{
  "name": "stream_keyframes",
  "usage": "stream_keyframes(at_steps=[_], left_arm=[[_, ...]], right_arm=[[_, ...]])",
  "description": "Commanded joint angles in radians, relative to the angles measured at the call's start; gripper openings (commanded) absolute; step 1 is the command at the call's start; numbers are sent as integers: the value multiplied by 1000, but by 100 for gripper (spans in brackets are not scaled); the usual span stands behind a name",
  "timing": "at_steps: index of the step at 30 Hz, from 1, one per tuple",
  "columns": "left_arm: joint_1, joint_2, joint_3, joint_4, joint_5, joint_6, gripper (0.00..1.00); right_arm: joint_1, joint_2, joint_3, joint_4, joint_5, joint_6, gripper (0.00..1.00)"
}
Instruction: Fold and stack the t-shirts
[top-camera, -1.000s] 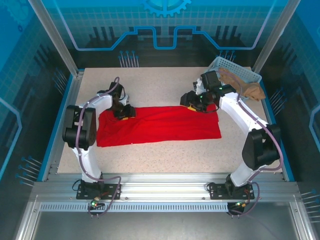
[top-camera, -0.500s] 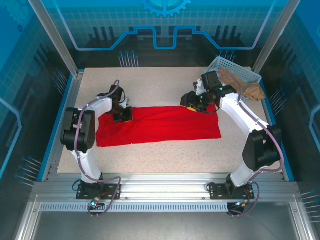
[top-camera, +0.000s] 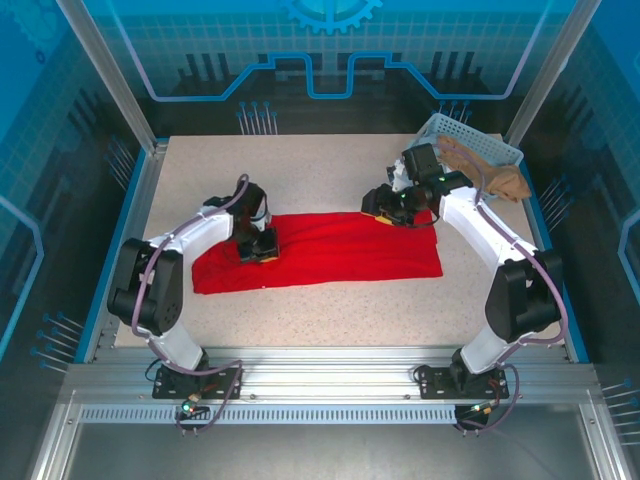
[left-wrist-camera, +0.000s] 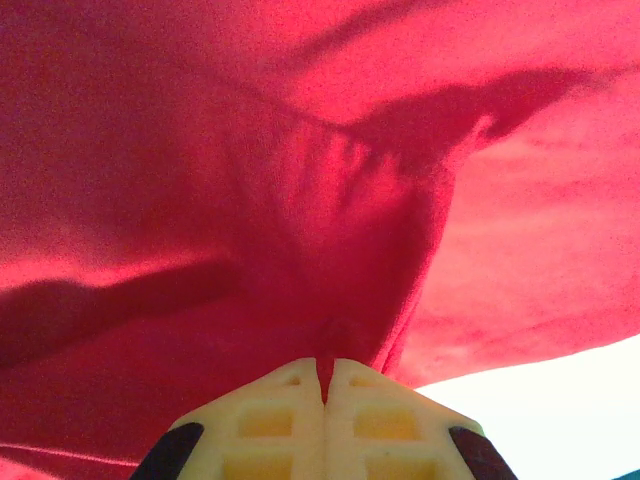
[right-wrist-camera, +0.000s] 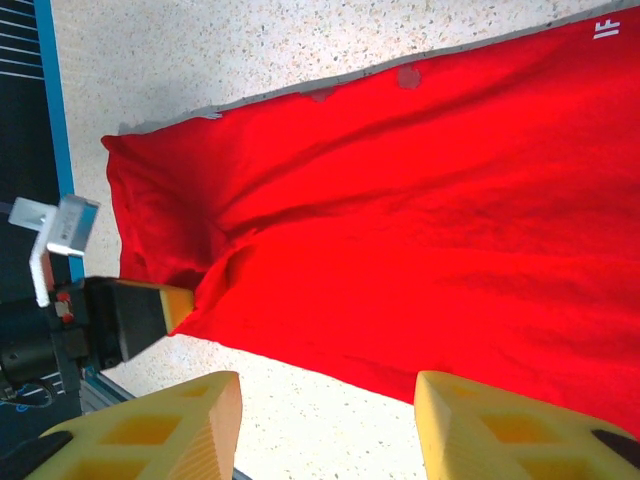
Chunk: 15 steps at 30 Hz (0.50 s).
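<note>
Red t-shirt (top-camera: 340, 250), folded into 1 long wrinkled band, lies across the table (top-camera: 300, 180) centre. Left gripper (top-camera: 262, 250) pinches its bunched left end; right gripper (top-camera: 385, 212), fingers apart, hovers above its far right edge.

The red t-shirt (left-wrist-camera: 300, 200) runs off the edges of the left wrist view, and its pinched fold vanishes between the closed fingers of the left claw (left-wrist-camera: 322, 370). Beyond the t-shirt's far right corner, the brown cloth (top-camera: 488, 165) in the basket (top-camera: 432, 127) is too small to identify.
</note>
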Motion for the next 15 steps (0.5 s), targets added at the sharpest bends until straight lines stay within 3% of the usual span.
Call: stream_keyframes(at_steps=[1,9,13,15], left_arm=[[-37,-14,-30,-55,51,-86,0],[-90,15,-71,37,128,-231,19],[-91,40,-68,41,188,-264,40],[-91,29,-62,21,195,-267,45]], right_arm=[[-8,21,-11,-21,-32,-7,50],[-8,18,-39,-27,-44,-12,49],[-11,8,-49,-31,-42,-15,49],[-13,-1,-57,-30,-41,-15,49]])
